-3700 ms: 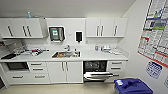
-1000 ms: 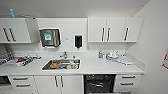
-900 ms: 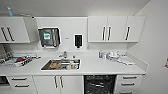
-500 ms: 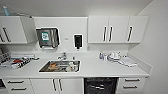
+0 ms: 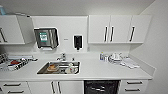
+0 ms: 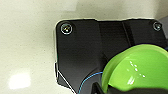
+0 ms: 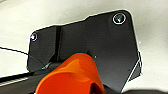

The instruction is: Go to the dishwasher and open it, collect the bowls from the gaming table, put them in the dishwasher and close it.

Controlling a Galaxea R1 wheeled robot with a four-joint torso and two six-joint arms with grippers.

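Below, the open dishwasher [image 5: 101, 87] is cut off by the frame edge.

Sink [image 5: 59, 67], towel dispenser [image 5: 46, 37], wall cabinets [image 5: 119, 29]

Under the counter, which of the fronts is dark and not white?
The dishwasher, below the counter right of the sink; the drawers and doors flanking it are white.

White cabinets [image 5: 120, 30] and a white worktop [image 5: 105, 71] frame a steel-grey sink [image 5: 59, 68] and the dishwasher [image 5: 101, 87] — dark inside — while the wrist views show a glossy lime-green bowl [image 6: 137, 67] and an orange cup [image 7: 72, 75].
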